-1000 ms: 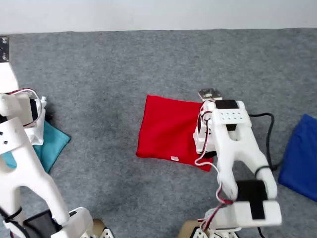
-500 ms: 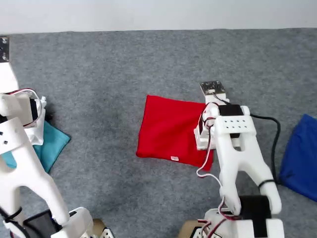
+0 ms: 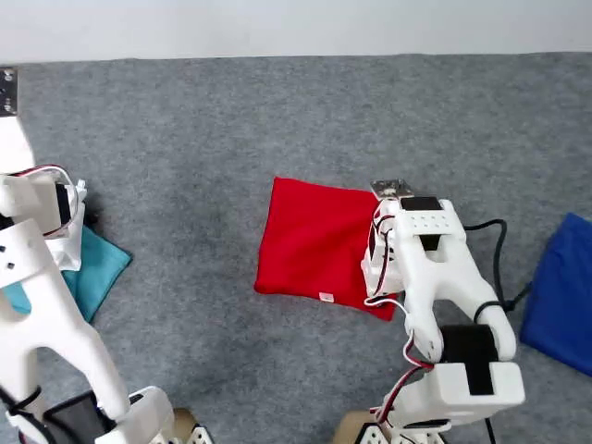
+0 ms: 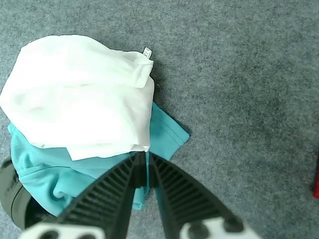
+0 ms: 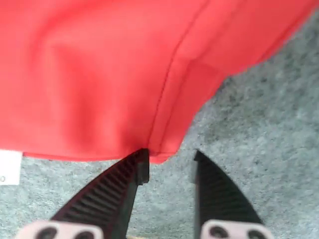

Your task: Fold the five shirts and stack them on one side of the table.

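- The left pincer hung closed and empty over the pile on the left side of the counter. There a white shirt lay on top of a teal shirt and a dark one. That arm had not shifted in the last second, so this pile of 3 looked settled.
- The red shirt lay folded into a rough square at the middle of the counter, in the same spot as 1 second before. It was well apart from the pile, with bare grey counter between them, which left an open lane to the left.
- The right pincer had moved a little down and a little across. It now stood open at a corner on the red shirt's right side. 1 finger touched the hem and the other was over bare counter. It was probably lining up a grip on that corner, and nothing was held yet.
- The right arm's black cable looped over the counter beside that arm, where a wide sweep might snag it.
- The blue shirt lay at the counter's right edge, well apart from the red one, and it seemingly awaited its turn.
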You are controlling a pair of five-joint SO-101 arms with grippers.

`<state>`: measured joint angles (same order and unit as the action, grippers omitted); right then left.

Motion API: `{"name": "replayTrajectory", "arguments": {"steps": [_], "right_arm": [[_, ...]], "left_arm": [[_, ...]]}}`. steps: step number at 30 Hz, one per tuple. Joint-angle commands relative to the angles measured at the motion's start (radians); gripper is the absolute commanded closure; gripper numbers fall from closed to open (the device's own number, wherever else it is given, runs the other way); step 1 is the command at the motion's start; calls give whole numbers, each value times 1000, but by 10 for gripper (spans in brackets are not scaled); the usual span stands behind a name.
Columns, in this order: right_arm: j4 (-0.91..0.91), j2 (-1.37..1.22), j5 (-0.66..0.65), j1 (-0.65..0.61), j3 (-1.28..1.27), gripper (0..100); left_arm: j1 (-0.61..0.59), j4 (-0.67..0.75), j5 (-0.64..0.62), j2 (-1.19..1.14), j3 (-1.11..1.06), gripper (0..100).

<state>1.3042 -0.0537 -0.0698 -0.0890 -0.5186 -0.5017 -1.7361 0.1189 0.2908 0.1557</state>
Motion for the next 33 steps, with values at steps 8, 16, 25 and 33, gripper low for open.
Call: {"name": "replayTrajectory", "arguments": {"steps": [8,16,25,33], "right_arm": [[-12,2,-3,8,77,987],[58,25,-6,24,69,987],[110,171,-46,93,18,988],[99,108,-51,90,6,988]], "left_arm": [[-8,-18,8,32,-1,985],[-8,-18,8,32,-1,985],[-8,-18,8,31,-1,985],[-8,-18,8,25,-1,985]]}}
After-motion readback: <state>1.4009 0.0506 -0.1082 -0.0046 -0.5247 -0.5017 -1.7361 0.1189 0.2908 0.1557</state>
